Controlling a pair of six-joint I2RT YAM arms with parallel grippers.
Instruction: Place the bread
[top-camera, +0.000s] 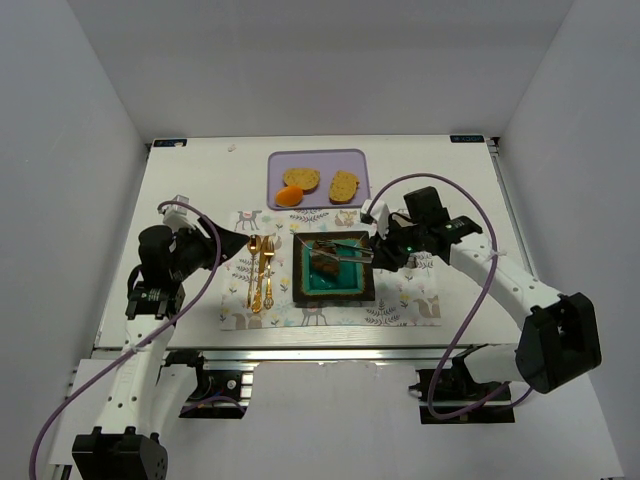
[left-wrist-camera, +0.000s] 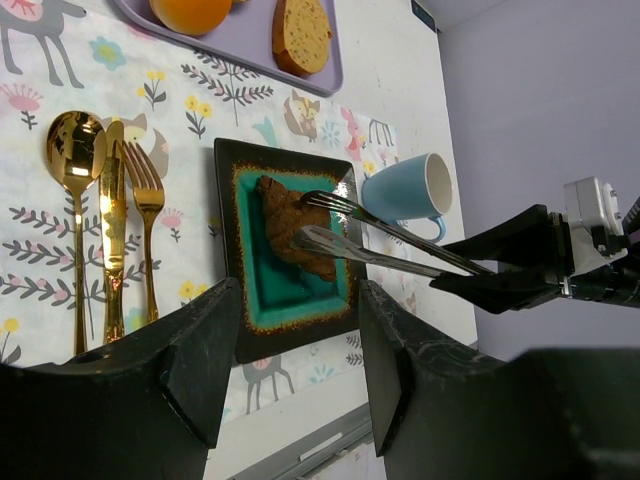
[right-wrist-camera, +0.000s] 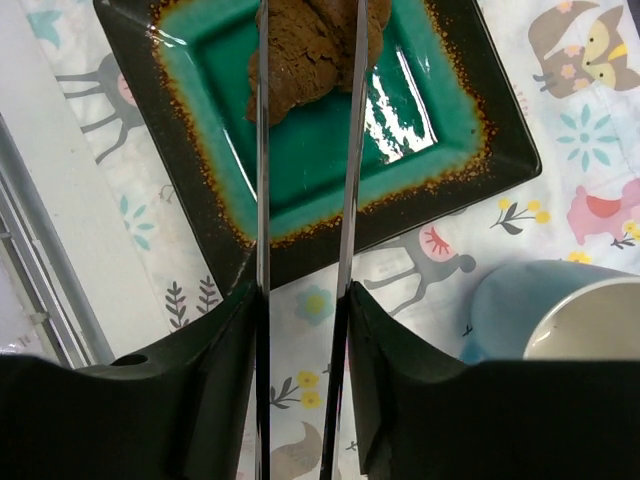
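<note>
The right gripper (right-wrist-camera: 305, 300) is clenched on a pair of metal tongs (right-wrist-camera: 262, 150), one finger pressed against the outside of each arm. The two thin arms run from the bottom of the right wrist view straight up to the top edge. There the tips flank a dark brown roll (right-wrist-camera: 310, 45). In the left wrist view one tip, toothed like a fork, sits at the upper side of the roll and the other lies against its lower side. The roll is over the teal well of a square dark-rimmed plate (right-wrist-camera: 480, 130), toward the upper part of it. Whether it rests on the glaze or is lifted just off it is hard to tell from these angles.

Just beside the plate, at the lower right of the right wrist view, stands a light blue cup (right-wrist-camera: 520, 310). Both sit on a placemat (right-wrist-camera: 570, 110) printed with animals and flowers.

The left gripper (left-wrist-camera: 298, 320) hangs with its jaws apart and nothing between them, at the left of the overhead view. A gold spoon (left-wrist-camera: 75, 140), knife (left-wrist-camera: 112, 230) and fork (left-wrist-camera: 148, 200) lie side by side on the mat left of the plate.

At the top centre of the overhead view is a purple tray (top-camera: 320, 160). It carries two tan bread slices (top-camera: 301, 178) (top-camera: 344, 185) and a small orange fruit (top-camera: 289, 197) at its lower left.
</note>
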